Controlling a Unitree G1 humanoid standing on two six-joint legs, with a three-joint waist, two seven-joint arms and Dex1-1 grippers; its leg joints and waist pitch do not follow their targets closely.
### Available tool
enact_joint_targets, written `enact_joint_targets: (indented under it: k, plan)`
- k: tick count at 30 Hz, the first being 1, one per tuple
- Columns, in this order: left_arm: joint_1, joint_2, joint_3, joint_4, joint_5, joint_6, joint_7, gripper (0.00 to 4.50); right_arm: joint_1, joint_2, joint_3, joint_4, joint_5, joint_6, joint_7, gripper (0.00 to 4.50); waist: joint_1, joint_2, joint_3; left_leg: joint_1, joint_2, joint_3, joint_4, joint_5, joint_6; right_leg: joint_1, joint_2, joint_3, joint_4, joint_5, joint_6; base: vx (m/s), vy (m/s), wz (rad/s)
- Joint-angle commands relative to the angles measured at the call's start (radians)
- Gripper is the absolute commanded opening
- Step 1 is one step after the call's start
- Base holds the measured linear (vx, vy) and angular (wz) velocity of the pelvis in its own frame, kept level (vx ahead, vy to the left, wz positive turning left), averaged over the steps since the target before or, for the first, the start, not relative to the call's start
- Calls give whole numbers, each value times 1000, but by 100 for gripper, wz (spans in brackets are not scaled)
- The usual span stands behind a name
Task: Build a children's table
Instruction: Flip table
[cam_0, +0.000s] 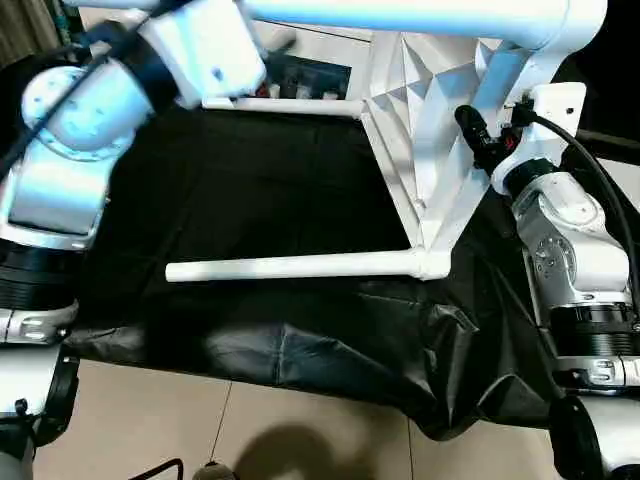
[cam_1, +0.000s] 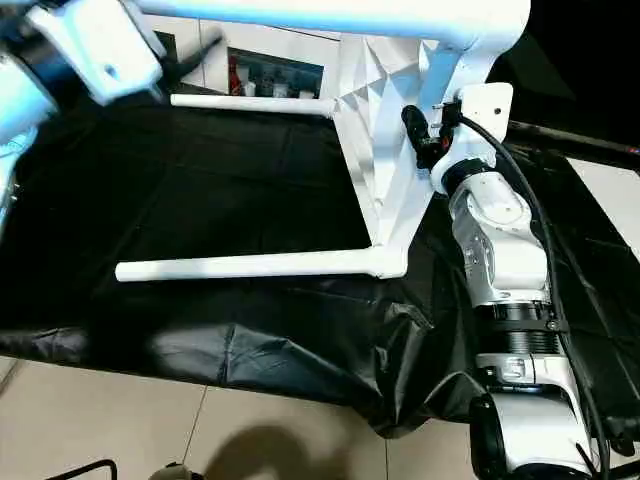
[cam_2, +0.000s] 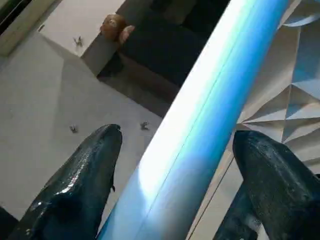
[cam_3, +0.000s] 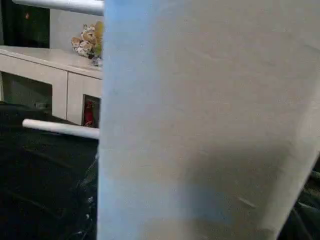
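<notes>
The counter (cam_0: 300, 340) in front of me is draped in a black cloth that wrinkles and sags over the near edge, low in the head views. Below it runs a pale tiled floor (cam_0: 300, 430). At the upper middle of the frame, behind the counter, stands a white cabinet (cam_1: 270, 60) with dark glass panes; my right wrist view shows a low white sideboard (cam_3: 45, 65) with soft toys (cam_3: 87, 37) on top.

The children's table (cam_0: 430, 130) stands tipped on its side on the cloth at the right of the frame, ribbed underside facing left. One leg (cam_0: 290, 267) lies along the cloth across the centre, another (cam_0: 290, 105) runs level further back, and a third (cam_0: 400, 18) crosses the top of the frame.

My left fingers (cam_2: 90, 185) are apart, one on each side of that top leg, with gaps showing between the pads and the tube. My left arm (cam_0: 70, 150) fills the upper left and hides part of the cabinet. My right arm (cam_0: 575, 250) rises at the right edge beside the tabletop; the white plastic sits so close to that wrist camera that I cannot tell how my right fingers stand.
</notes>
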Motion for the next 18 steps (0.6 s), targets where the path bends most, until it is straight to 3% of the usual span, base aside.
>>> enact_joint_targets:
  k: [1,8,9,17,18]
  plan:
    - [16,-15,4,-4,-10,40,8,363,-22,-43,30,-44,-35,-8,66,191,1,15,-71,31,-5,13,-61,-204,-89,38,-13,7,-58,-107,-132,0,0,0]
    - [64,-76,40,-82,-83,156,26,313,-42,-69,44,-53,-50,-6,97,191,3,9,-69,26,-6,16,-58,-173,-67,42,-13,8,-59,-110,-134,0,0,0]
    - [70,-83,46,-91,-91,172,29,313,-45,-71,45,-54,-51,-6,99,191,3,5,-69,26,-6,17,-57,-171,-64,42,-13,8,-59,-112,-133,0,0,0]
    - [100,-131,88,-151,-131,268,68,303,-94,-94,51,-48,-54,-15,126,191,3,4,-66,24,-5,17,-57,-188,-53,37,-15,8,-66,-195,-115,0,0,0]
    - [106,-170,125,-177,-165,323,102,303,-127,-107,59,-43,-59,-23,148,191,3,3,-65,23,-5,17,-57,-195,-53,36,-16,7,-68,-210,-112,0,0,0]
